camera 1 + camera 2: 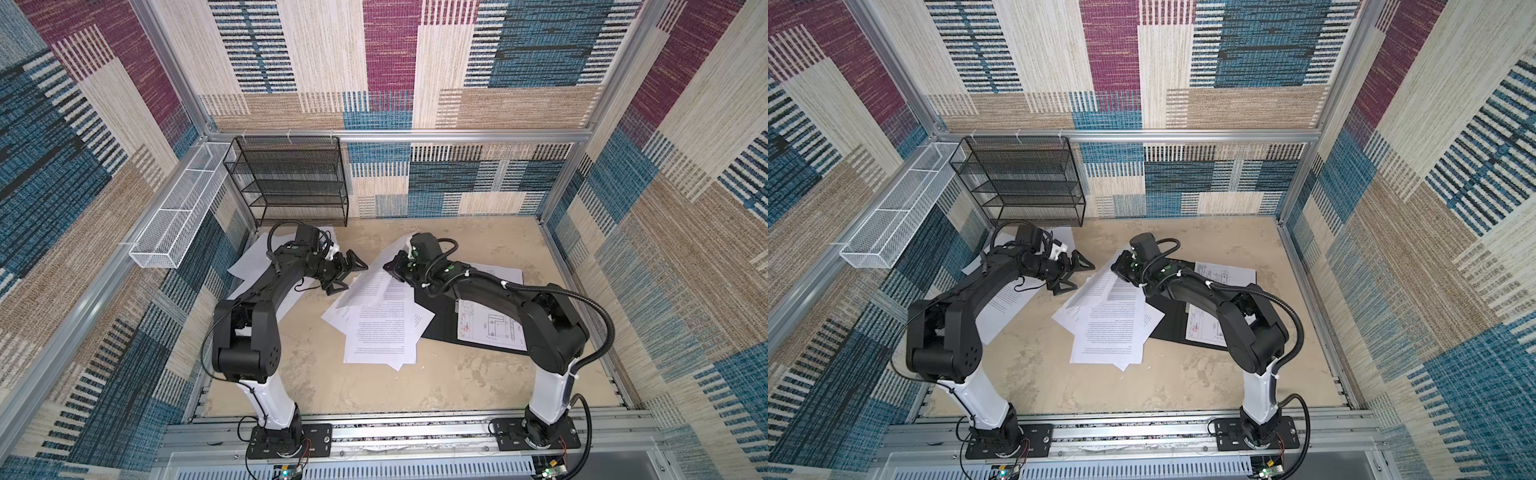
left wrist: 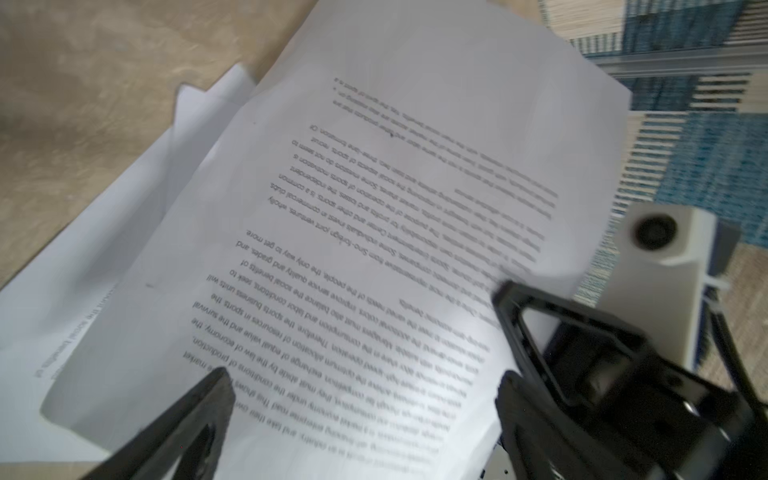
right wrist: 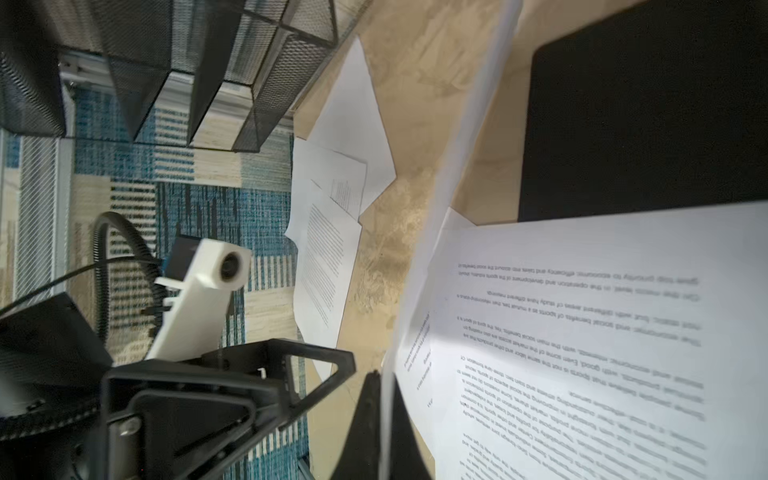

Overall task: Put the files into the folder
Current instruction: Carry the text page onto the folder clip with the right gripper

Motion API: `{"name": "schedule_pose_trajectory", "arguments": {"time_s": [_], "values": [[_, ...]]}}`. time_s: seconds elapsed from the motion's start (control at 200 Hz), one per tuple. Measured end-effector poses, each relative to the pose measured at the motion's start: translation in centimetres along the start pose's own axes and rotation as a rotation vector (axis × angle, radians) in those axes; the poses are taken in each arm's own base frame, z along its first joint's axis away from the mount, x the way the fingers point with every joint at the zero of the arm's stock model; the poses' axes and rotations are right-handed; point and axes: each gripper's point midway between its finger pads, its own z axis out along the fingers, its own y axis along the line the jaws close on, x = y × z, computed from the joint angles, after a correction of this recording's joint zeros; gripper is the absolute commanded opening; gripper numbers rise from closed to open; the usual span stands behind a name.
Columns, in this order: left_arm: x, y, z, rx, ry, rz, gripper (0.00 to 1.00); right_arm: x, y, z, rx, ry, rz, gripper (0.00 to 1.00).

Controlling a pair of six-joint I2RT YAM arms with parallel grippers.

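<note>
One printed sheet (image 1: pixel 370 286) is off the table (image 1: pixel 457 382), pinched at its edge by the right gripper (image 1: pixel 390 266), whose jaws are clamped on the paper. My left gripper (image 1: pixel 351 276) hangs just beside the sheet's free end, jaws spread wide and nothing in them. The folder (image 1: pixel 438 320) lies open, black side up, under the right arm, with a line-drawing page (image 1: pixel 490 328) already on it. Most of the files are loose: a fanned pile (image 1: pixel 380 332) mid-table and a few more sheets (image 1: pixel 249 262) under the left arm.

I read this as the carry step: one file lifted, not yet over the folder. Next I'd swing the right arm back toward the folder and lay the sheet flat on the black panel. The paper is limp and bowed, so the left gripper may have to steady the trailing end — gently, or it creases.

The left wrist view shows what the top views cannot: the right gripper's finger (image 2: pixel 519 307) biting the page margin, with the printed text facing my open fingers (image 2: pixel 195 415). The right wrist view sees the held sheet only edge-on — but it shows the folder's bare black panel (image 3: pixel 644 104) and the mesh rack (image 3: pixel 166 62) beyond.
</note>
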Motion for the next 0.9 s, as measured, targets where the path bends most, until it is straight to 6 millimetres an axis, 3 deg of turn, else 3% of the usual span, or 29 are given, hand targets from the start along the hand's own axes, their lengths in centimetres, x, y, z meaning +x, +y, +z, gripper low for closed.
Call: {"name": "schedule_pose_trajectory", "arguments": {"time_s": [0.115, 0.22, 0.486, 0.616, 0.901], "values": [[0.6, -3.2, -3.3, 0.038, -0.074, 0.083, 0.99, -4.0, -1.7, -4.7, 0.001, -0.022, -0.075, 0.00], [1.3, -3.8, -4.2, 0.035, -0.082, 0.120, 0.99, -6.4, -5.2, -9.2, 0.042, -0.022, -0.114, 0.00], [5.0, -4.4, -2.8, 0.029, 0.005, 0.196, 0.99, -7.2, -16.1, -20.0, 0.197, -0.033, -0.081, 0.00], [6.5, -4.0, -1.7, 0.027, 0.049, 0.211, 0.99, -6.8, -19.3, -22.3, 0.313, -0.013, -0.087, 0.00], [8.2, -2.8, 0.2, 0.035, 0.100, 0.251, 0.99, -6.5, -25.0, -24.2, 0.614, 0.098, -0.142, 0.00]]}}
